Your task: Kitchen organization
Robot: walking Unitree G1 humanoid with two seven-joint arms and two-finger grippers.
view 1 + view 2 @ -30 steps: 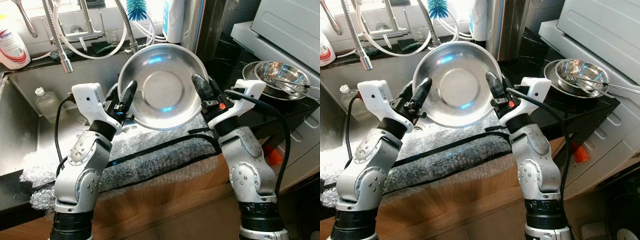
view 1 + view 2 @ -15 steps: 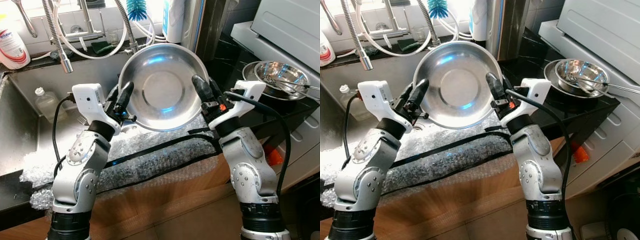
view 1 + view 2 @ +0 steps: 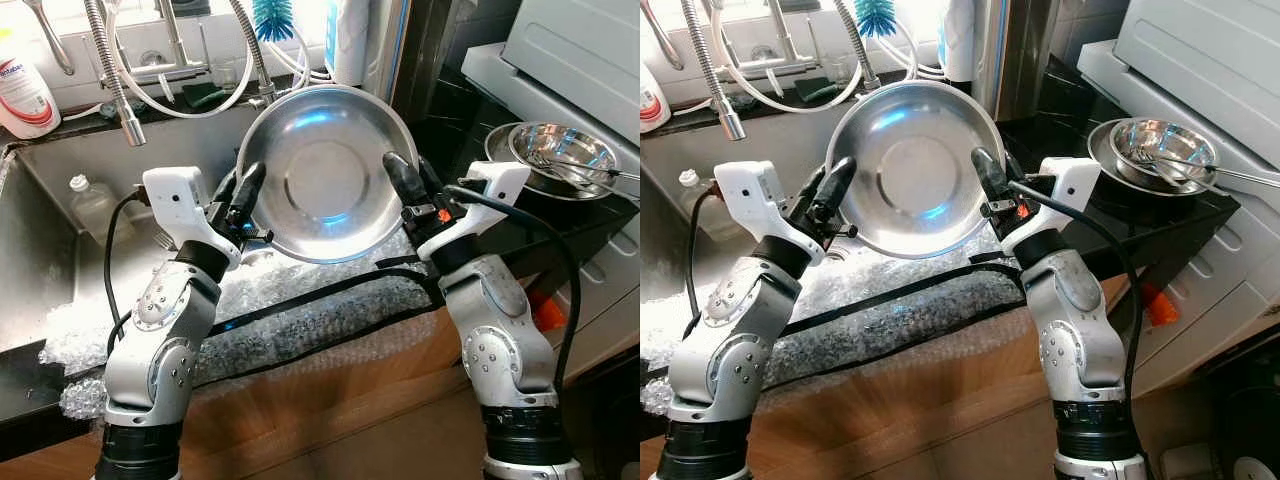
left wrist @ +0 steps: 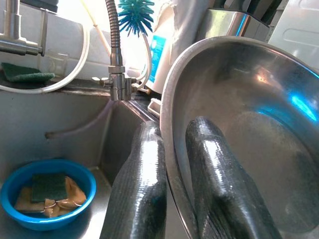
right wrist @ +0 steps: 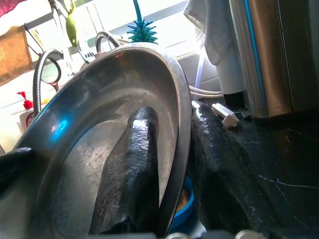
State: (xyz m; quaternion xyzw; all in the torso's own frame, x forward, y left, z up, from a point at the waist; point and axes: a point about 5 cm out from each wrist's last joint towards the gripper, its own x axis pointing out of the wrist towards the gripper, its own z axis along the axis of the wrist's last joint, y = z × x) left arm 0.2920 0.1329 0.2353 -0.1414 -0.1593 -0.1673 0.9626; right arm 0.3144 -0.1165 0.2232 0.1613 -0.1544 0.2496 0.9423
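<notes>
Nearest the robot, at six o'clock in the head views, a sheet of bubble wrap (image 3: 300, 310) crossed by black straps lies over the wooden surface (image 3: 330, 420) and spills toward the sink (image 3: 60, 230).

Above it, both hands grip one steel bowl (image 3: 325, 175), raised on edge with its hollow facing the camera. The left hand (image 3: 247, 195) is clenched on the rim at nine o'clock, the right hand (image 3: 403, 185) on the rim at three o'clock. The wrist views show each pair of black fingers (image 4: 144, 184) straddling the thin rim, one inside the bowl, one behind it.

That grip looks like the weak point. Smooth rubber on polished steel, pinched only at two narrow spots, could let the bowl pivot or slide if the arms drift apart or one wrist rolls faster than the other. A drop would land on the wrap or in the sink, where a clear bottle (image 3: 85, 200) lies at ten o'clock.

Farther off, at twelve o'clock, the faucet hoses (image 3: 250, 60) and a teal brush (image 3: 273, 17) hang close behind the bowl's upper rim; lifting or tipping back could snag them.

At two o'clock, smaller steel bowls (image 3: 562, 150) with utensils sit stacked on the dark surface (image 3: 470, 130). Swinging that way carelessly could knock the stack.
</notes>
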